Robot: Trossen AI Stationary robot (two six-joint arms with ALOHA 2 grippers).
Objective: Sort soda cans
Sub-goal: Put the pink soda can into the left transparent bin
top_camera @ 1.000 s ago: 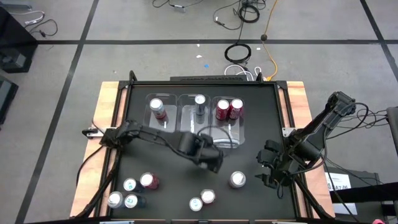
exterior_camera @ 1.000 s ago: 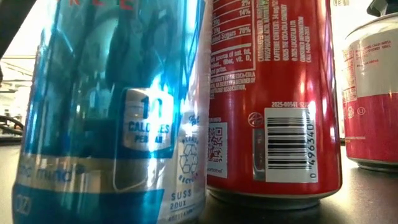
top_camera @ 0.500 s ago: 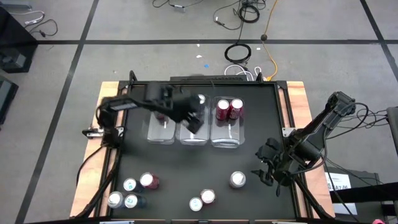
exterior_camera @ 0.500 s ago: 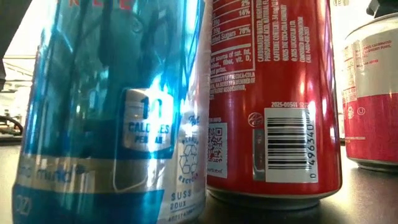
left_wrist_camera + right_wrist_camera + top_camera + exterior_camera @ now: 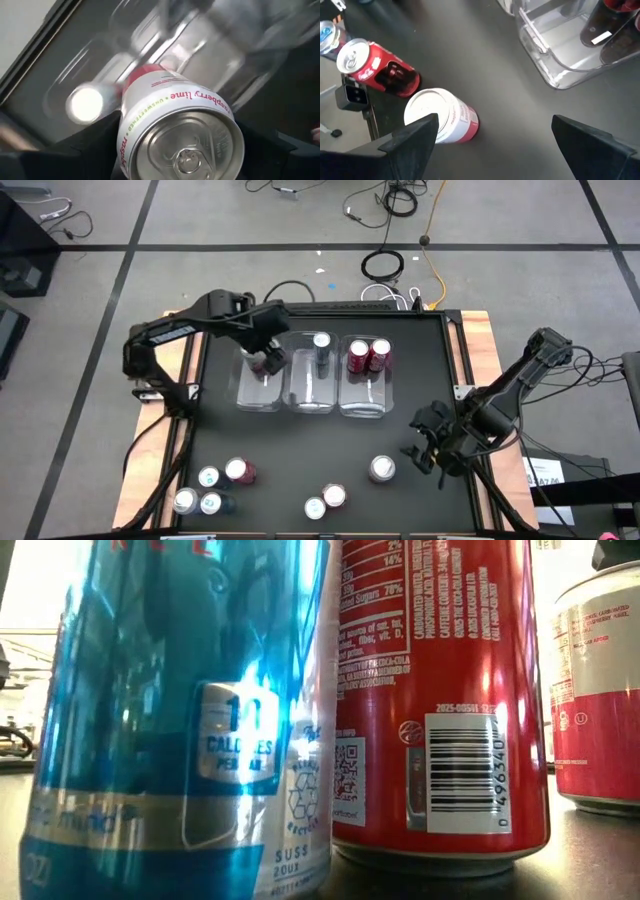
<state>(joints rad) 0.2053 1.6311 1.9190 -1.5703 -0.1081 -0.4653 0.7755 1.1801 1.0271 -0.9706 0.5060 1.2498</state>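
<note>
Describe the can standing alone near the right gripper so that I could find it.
Start at the three clear bins at the back of the black table. Come forward and right, toward the open right gripper. The lone can stands just left of it: white top half, pinkish-red bottom half, no can beside it.

Soda cans (image 5: 369, 357): 4 binned, 7 loose upright.

Left arm bent, reaching over the left bin, its claw (image 5: 268, 360) gripping something. Right arm bent low, its claw (image 5: 422, 448) spread wide, holding nothing.
</note>
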